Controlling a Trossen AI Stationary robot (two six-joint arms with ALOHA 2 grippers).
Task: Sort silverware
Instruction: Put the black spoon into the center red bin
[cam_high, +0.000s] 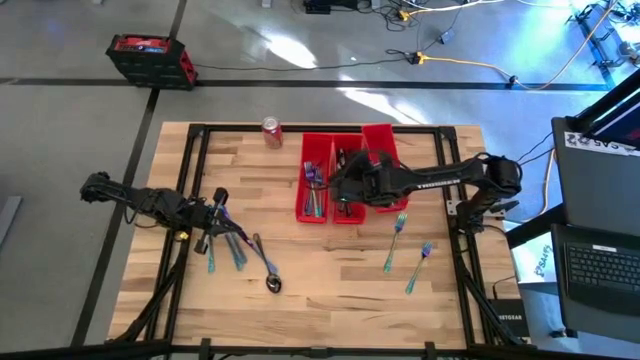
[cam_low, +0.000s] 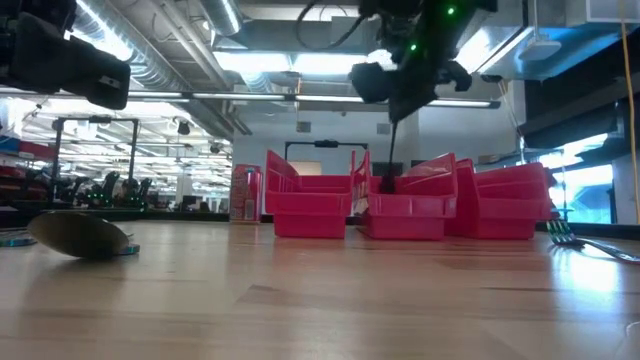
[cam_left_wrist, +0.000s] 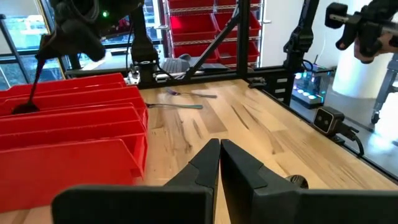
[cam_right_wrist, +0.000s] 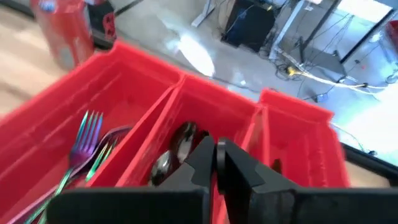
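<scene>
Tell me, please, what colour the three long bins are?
Bright red bins, clearest in the right wrist view.

Overhead view straight down, table-level view across, two close wrist views, all sharing the red bins (cam_high: 345, 185).

We find the right gripper (cam_right_wrist: 214, 155) closed above the middle bin (cam_right_wrist: 211, 109) holding spoons (cam_right_wrist: 177, 146); forks (cam_right_wrist: 87, 146) lie in the adjacent bin (cam_right_wrist: 56, 118); a red can (cam_right_wrist: 62, 28) stands beyond.

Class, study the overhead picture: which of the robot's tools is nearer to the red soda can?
Right. The right tool hangs over the middle red bin, just past the soda can. The left tool sits over loose silverware far across the table.
</scene>
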